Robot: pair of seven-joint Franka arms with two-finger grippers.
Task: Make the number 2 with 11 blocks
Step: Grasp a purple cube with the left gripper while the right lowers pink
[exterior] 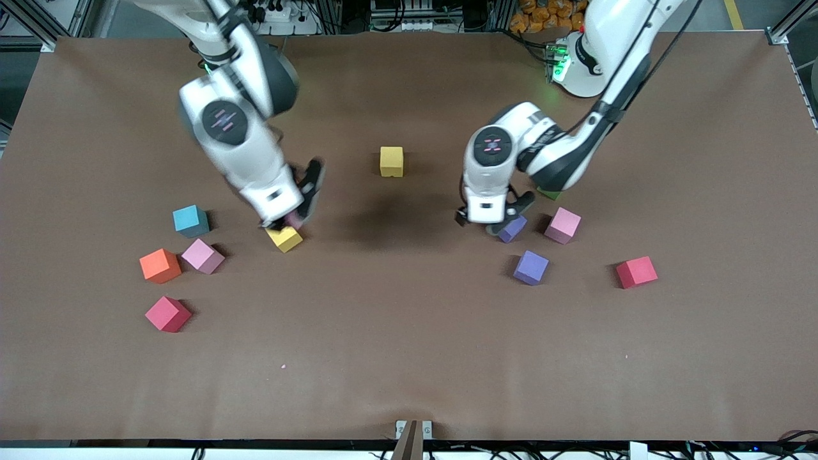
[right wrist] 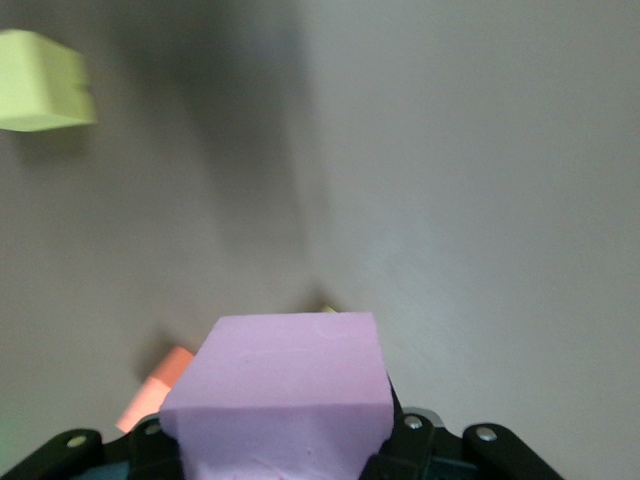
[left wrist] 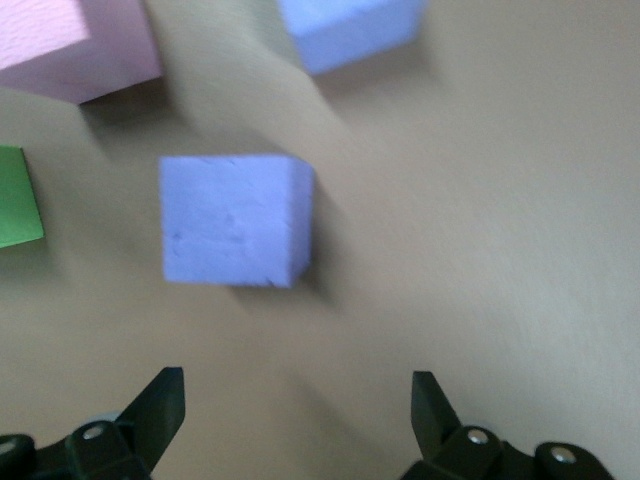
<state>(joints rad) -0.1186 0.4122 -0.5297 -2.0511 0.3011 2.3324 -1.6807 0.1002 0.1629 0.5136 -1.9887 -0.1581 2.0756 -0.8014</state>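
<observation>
The right gripper (right wrist: 280,440) pinches a pink block (right wrist: 280,385) between its fingers above a yellow block (exterior: 284,238) and well clear of it; the left gripper (left wrist: 298,405), fingers spread, hovers beside a purple block (left wrist: 235,220).

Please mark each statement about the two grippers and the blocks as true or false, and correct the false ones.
1. The right gripper holds a pink block. True.
2. The left gripper is shut on a purple block. False: it is open above it, holding nothing.
3. A yellow block lies alone between the two arms. True.
4. The orange block is stacked on a red block. False: it rests on the table.
</observation>
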